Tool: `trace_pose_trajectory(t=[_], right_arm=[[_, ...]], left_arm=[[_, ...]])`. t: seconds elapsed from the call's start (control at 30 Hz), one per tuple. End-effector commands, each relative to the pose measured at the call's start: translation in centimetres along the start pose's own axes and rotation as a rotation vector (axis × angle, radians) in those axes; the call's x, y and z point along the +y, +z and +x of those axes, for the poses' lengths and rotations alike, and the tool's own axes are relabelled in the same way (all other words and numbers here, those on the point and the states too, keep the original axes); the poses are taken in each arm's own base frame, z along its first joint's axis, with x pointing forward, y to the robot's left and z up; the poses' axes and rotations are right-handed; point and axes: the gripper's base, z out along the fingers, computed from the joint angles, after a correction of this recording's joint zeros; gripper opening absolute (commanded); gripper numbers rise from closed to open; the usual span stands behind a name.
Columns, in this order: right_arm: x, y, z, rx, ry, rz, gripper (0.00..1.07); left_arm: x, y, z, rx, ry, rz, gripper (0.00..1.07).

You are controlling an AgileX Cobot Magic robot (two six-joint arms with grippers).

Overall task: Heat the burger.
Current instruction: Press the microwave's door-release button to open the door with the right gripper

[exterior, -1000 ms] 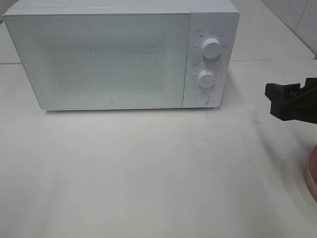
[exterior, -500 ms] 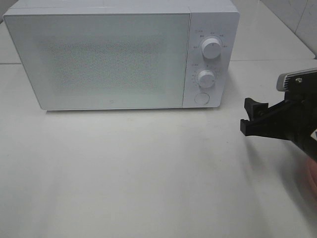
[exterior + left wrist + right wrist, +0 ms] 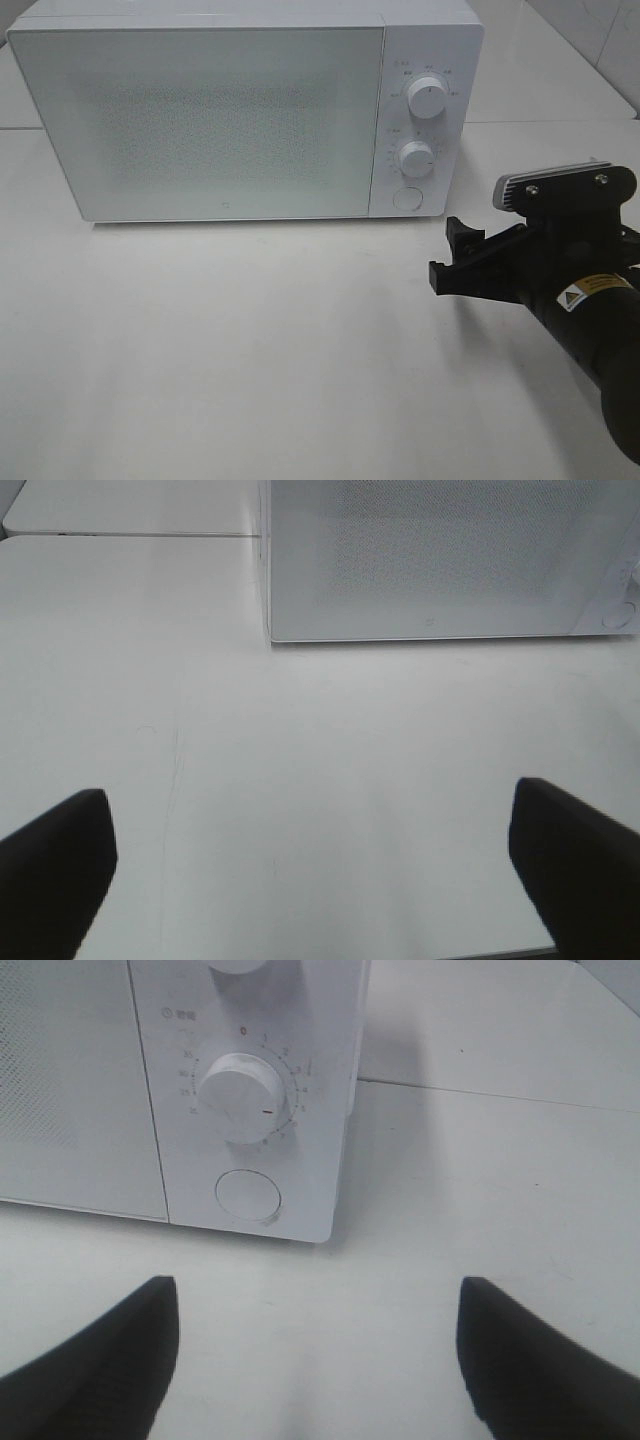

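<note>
The burger is out of view in every frame. The white microwave (image 3: 230, 110) stands at the back of the table with its door shut. My right gripper (image 3: 450, 257) hovers open and empty over the table, just right of and in front of the microwave's control panel. In the right wrist view the right gripper (image 3: 315, 1360) faces the round push button (image 3: 248, 1196) below the lower dial (image 3: 243, 1095). The left gripper (image 3: 315, 880) is open and empty, low over the table in front of the microwave (image 3: 440, 560); it does not show in the exterior high view.
The control panel carries an upper dial (image 3: 427, 99), a lower dial (image 3: 415, 158) and the round button (image 3: 407, 198). The white table (image 3: 250, 350) spreads out in front. A tiled wall rises at the far right.
The right arm has swung in from the right edge toward the microwave's control panel, now covering the pinkish plate edge seen earlier. The microwave has not moved.
</note>
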Motion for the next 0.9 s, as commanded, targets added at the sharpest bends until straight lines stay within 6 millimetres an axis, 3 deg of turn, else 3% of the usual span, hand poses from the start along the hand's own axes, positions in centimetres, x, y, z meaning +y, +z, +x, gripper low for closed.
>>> trace_pose_trajectory(t=[0.03,0.43,0.6,0.77,0.9], right_arm=[[0.78,0.42,-0.65,-0.055,-0.004,0.007,0.75],[1.51,0.87,-0.95,-0.039,0.022,-0.013,0.75],[1.51,0.87,-0.95,-0.038,0.131,-0.015,0.72],[1.51,0.87,-0.95,-0.037,0.343,-0.019,0.61],[1.52,0.87,-0.94,-0.033,0.594,-0.024,0.45]], left_arm=[[-0.04,0.02,0.06,0.004,-0.003,0.0,1.0],[-0.04,0.02,0.06,0.004,-0.003,0.0,1.0],[-0.04,0.02,0.06,0.004,-0.003,0.0,1.0],[-0.04,0.02,0.06,0.004,-0.003,0.0,1.0],[-0.04,0.02,0.06,0.004,-0.003,0.0,1.0]])
